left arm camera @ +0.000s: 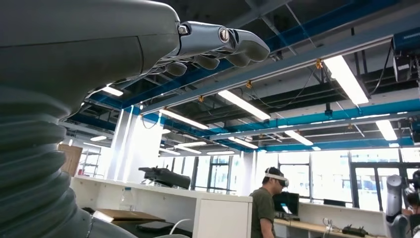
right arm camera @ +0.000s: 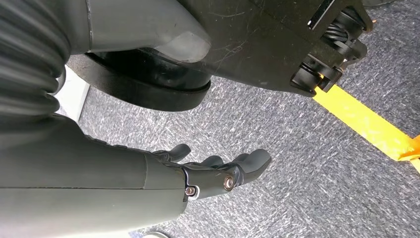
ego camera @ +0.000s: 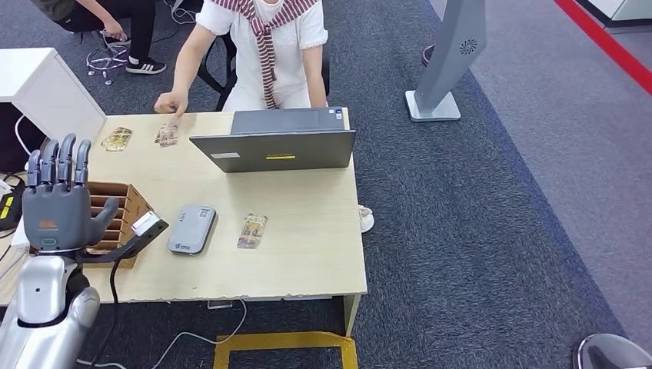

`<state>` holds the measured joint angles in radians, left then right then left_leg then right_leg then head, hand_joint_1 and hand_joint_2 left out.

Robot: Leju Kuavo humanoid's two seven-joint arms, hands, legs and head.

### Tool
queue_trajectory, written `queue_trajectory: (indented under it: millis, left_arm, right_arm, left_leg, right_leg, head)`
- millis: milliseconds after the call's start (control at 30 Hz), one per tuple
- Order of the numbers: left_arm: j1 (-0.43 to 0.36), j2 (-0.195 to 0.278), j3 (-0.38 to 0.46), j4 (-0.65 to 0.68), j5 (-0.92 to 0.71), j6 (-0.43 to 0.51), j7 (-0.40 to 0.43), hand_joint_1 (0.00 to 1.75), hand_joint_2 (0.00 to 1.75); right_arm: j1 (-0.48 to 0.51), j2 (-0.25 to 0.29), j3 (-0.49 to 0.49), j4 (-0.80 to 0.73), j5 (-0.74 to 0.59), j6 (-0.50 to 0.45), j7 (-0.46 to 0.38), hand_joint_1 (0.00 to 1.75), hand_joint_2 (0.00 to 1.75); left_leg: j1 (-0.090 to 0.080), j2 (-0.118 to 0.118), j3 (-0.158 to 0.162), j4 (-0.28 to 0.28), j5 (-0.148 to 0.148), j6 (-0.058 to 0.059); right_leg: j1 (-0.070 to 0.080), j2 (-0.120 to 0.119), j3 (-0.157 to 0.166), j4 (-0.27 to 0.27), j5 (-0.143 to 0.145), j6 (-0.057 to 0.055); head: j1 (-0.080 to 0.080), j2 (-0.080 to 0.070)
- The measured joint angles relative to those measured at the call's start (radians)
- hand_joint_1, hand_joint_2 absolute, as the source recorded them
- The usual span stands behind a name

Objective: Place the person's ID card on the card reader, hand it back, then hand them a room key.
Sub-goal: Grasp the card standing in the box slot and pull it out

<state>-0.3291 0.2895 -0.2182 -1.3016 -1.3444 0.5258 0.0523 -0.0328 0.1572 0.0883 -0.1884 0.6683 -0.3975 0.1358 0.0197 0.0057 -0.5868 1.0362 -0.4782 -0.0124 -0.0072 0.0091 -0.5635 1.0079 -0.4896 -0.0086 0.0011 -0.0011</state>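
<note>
Patterned ID card (ego camera: 167, 135) lies on the pale wooden desk (ego camera: 307, 254) in the upper left of the frame, under the person's fingertips (ego camera: 171, 105). Grey card reader (ego camera: 191, 229) sits lower, beside a second card (ego camera: 252, 231). Left hand (ego camera: 60, 201) is raised, fingers spread, empty; right hand (right arm camera: 218, 173) hangs loosely splayed, empty.

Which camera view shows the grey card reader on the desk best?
The head view: the card reader lies in plain sight on the desk, beside a card. The left wrist view looks at a ceiling, the right wrist view at floor; the reader appears in neither.
</note>
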Motion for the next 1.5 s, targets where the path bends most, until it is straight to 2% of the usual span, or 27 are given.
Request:
queue_trajectory:
  millis: [133, 300, 500, 600, 800, 1133, 1500]
  left_arm:
    - [0.129, 0.003, 0.018, -0.124, 0.0, -0.028, -0.005, 0.0, 1.75]
    - [0.27, 0.03, 0.047, -0.241, 0.01, -0.143, 0.014, 0.0, 1.75]
    - [0.313, 0.087, 0.096, -0.253, 0.072, -0.346, 0.051, 0.0, 1.75]
    - [0.311, 0.112, 0.126, -0.22, 0.099, -0.382, 0.053, 0.0, 1.75]
    - [0.305, 0.13, 0.179, -0.145, 0.113, -0.383, 0.062, 0.0, 1.75]
    - [0.283, 0.13, 0.219, -0.067, 0.094, -0.334, 0.071, 0.0, 1.75]
    - [0.237, 0.091, 0.224, 0.028, 0.03, -0.235, 0.058, 0.0, 1.75]
  right_arm:
    - [0.003, 0.0, -0.012, 0.0, -0.002, -0.007, 0.002, 0.0, 1.75]
    - [0.004, 0.0, -0.022, 0.0, -0.003, -0.013, 0.002, 0.0, 1.75]
    - [0.004, 0.0, -0.034, 0.0, 0.01, -0.013, 0.002, 0.0, 1.75]
    - [0.004, 0.0, -0.035, 0.0, 0.019, -0.011, 0.0, 0.0, 1.75]
    - [0.004, 0.0, -0.035, 0.0, 0.032, -0.009, -0.001, 0.0, 1.75]
    - [0.003, 0.0, -0.035, 0.0, 0.039, 0.001, -0.001, 0.0, 1.75]
    - [0.003, 0.0, -0.035, 0.0, 0.063, 0.005, -0.002, 0.0, 1.75]
  left_leg:
    - [0.0, 0.001, 0.001, 0.0, 0.0, 0.0]
    - [0.0, 0.0, 0.0, 0.0, 0.0, 0.0]
    - [0.001, 0.0, 0.0, -0.001, 0.0, 0.0]
    - [0.001, 0.0, 0.0, -0.001, 0.001, 0.0]
    - [0.001, 0.0, 0.0, 0.0, 0.001, 0.0]
    - [0.001, 0.0, 0.0, 0.0, 0.001, 0.0]
    - [0.001, -0.001, 0.0, 0.0, 0.001, 0.0]
  right_leg:
    - [0.0, 0.001, 0.0, 0.0, 0.0, 0.0]
    - [0.0, 0.0, -0.001, 0.0, -0.001, 0.0]
    - [0.001, 0.0, -0.001, 0.0, 0.0, 0.0]
    - [0.001, 0.0, 0.0, 0.0, 0.0, 0.0]
    - [0.001, 0.0, 0.0, 0.0, 0.0, 0.0]
    - [0.001, 0.0, 0.0, 0.0, 0.0, 0.0]
    - [0.001, 0.0, 0.0, 0.0, 0.0, 0.0]
  head:
    - [0.0, 0.0]
    - [0.0, 0.0]
    - [0.0, 0.0]
    - [0.0, 0.0]
    - [0.0, 0.0]
    - [0.0, 0.0]
    - [0.0, 0.0]
